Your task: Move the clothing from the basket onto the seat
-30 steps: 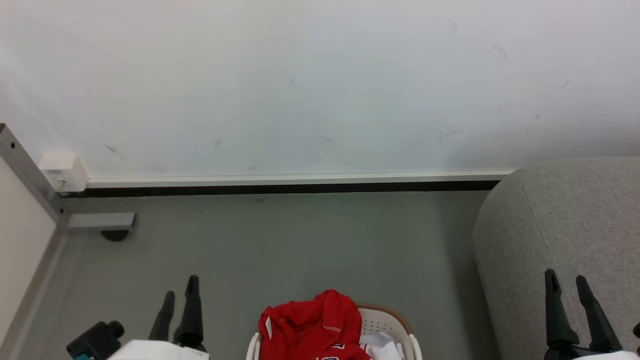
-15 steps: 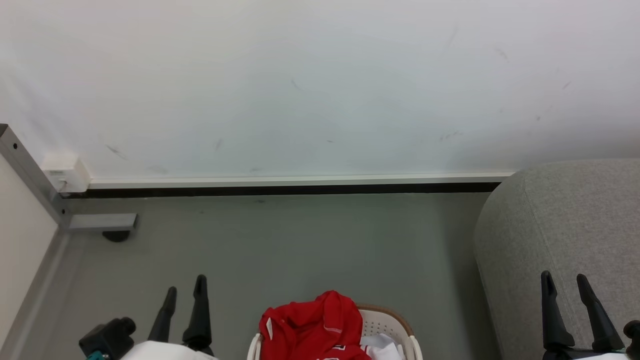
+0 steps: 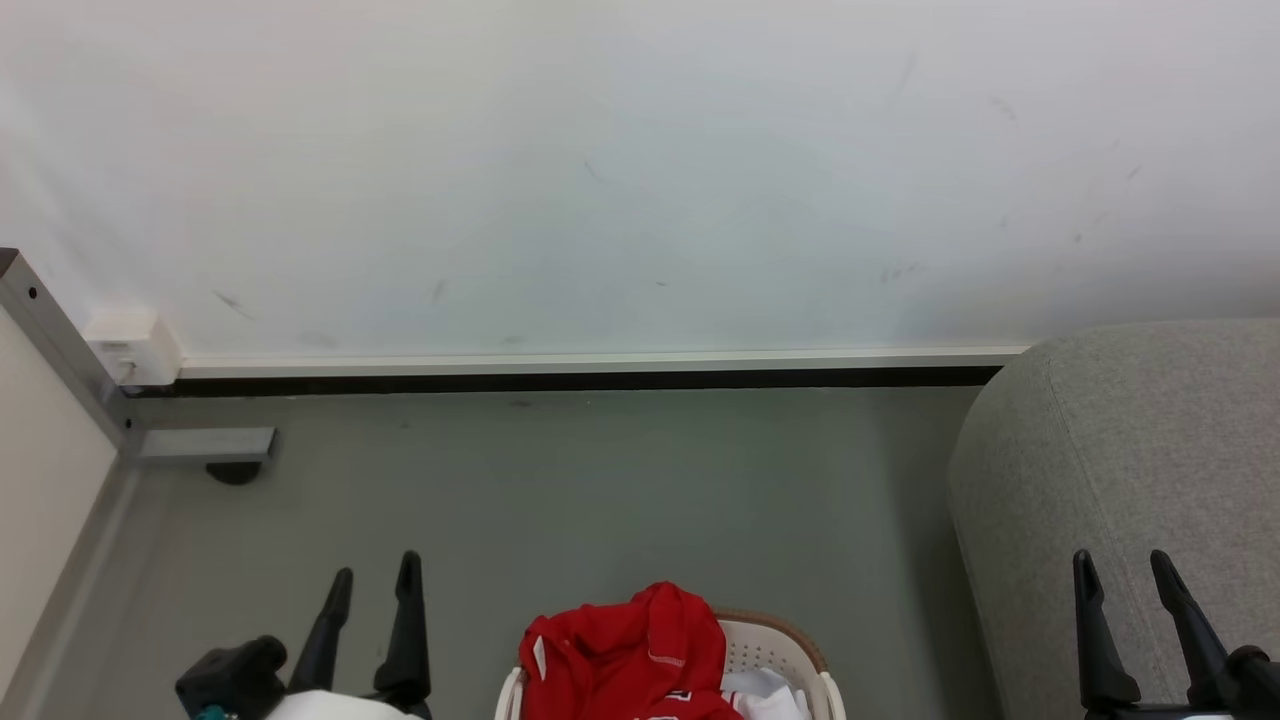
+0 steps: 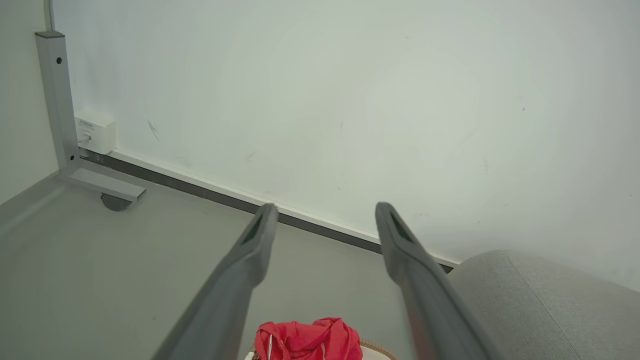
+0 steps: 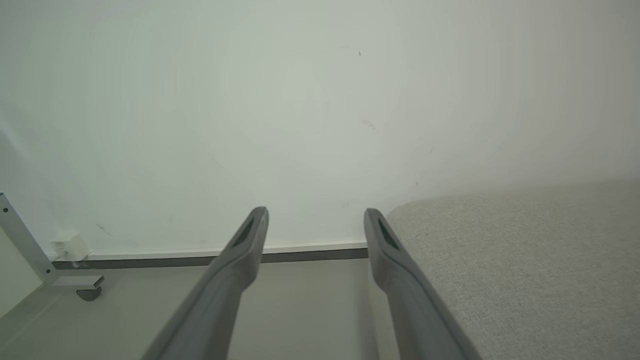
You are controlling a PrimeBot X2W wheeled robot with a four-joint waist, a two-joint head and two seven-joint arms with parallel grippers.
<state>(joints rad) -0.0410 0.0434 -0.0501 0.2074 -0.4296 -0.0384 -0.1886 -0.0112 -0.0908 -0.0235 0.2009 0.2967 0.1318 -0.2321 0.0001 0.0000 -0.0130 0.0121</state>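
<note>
Red clothing (image 3: 625, 650) is heaped in the cream basket (image 3: 775, 645) at the bottom middle of the head view, with a white piece beside it. The left wrist view catches the clothing (image 4: 307, 340) low between its fingers. My left gripper (image 3: 375, 575) hangs open to the left of the basket, holding nothing. Over the front of the grey seat (image 3: 1130, 450) at the right, my right gripper (image 3: 1120, 570) is open and empty. The right gripper (image 5: 315, 215) is over the seat, and the seat (image 4: 540, 300) lies right of the left gripper (image 4: 322, 210).
A white wall with a dark baseboard (image 3: 580, 378) closes off the back. At the far left stand a grey metal post with a foot (image 3: 200, 445) and a white wall socket (image 3: 130, 345). Grey floor (image 3: 600, 490) stretches between the basket and the wall.
My left gripper has shifted right, toward the basket. My right gripper has turned slightly. The clothing and basket lie as before.
</note>
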